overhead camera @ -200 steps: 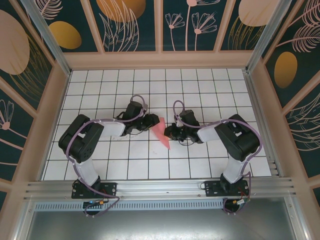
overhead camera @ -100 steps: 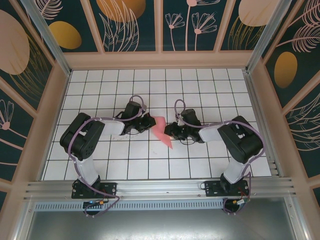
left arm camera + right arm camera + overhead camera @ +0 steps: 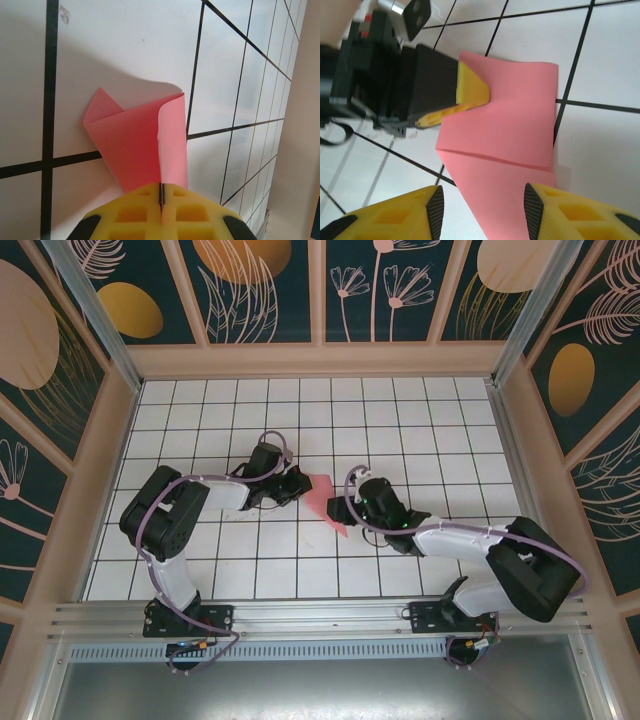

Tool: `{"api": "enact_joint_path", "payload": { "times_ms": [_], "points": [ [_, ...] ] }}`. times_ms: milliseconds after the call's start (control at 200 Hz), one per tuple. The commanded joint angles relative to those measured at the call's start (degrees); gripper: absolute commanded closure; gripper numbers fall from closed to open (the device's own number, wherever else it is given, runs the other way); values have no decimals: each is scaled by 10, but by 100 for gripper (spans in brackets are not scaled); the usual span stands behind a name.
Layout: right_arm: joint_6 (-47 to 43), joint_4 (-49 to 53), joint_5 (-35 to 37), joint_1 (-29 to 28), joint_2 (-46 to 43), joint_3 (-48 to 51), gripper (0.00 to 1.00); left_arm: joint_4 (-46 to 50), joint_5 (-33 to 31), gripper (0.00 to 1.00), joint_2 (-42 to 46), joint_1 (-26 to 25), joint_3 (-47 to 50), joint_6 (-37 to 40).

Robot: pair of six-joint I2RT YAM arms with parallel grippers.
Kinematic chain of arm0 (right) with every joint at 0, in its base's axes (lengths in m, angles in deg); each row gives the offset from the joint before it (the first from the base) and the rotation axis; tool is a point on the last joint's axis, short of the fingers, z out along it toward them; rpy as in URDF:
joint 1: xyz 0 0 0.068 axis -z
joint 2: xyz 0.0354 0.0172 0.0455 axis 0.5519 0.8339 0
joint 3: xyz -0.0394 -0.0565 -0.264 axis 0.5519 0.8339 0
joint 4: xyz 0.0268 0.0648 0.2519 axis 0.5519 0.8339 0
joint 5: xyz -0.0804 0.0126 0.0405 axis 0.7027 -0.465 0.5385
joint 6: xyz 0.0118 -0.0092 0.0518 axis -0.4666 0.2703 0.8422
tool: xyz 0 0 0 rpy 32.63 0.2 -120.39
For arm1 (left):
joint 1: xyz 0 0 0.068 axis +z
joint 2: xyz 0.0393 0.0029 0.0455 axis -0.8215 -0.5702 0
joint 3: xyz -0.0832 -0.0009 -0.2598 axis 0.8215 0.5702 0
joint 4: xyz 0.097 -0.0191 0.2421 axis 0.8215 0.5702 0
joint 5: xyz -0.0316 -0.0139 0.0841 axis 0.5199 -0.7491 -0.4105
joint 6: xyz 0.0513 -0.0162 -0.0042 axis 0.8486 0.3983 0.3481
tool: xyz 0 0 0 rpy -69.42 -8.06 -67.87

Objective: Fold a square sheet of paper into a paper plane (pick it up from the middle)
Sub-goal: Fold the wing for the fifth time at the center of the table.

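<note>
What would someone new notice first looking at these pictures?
The half-folded pink paper stands out, bright against the white gridded table, lying mid-table between the two arms. The left end effector is shut on one edge of it, holding a curled flap up. The right end effector stands open, its fingers on either side of the paper.

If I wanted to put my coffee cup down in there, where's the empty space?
The far tile rows of the table along the back wall are bare, and so is the near strip between the two arm bases. The middle is crowded: the left end effector pinches the pink paper, and the right end effector stands open at its edge.
</note>
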Motion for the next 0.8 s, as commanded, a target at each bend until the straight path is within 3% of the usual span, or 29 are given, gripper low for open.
{"api": "enact_joint_path", "payload": {
  "times_ms": [0, 245, 395, 796],
  "points": [
    [-99, -30, 122, -36, -10, 1, 49, 13, 4, 100, 22, 2, -2, -3],
    [-247, -47, 205, -113, 10, -9, 50, 24, 3, 100, 22, 2, -11, 4],
    [-272, -13, 174, -117, 27, -18, 53, 26, 2, 100, 21, 2, -9, 4],
    [-313, -34, 151, -120, 16, 18, 54, 33, 3, 100, 22, 2, -9, 7]
  ]
}}
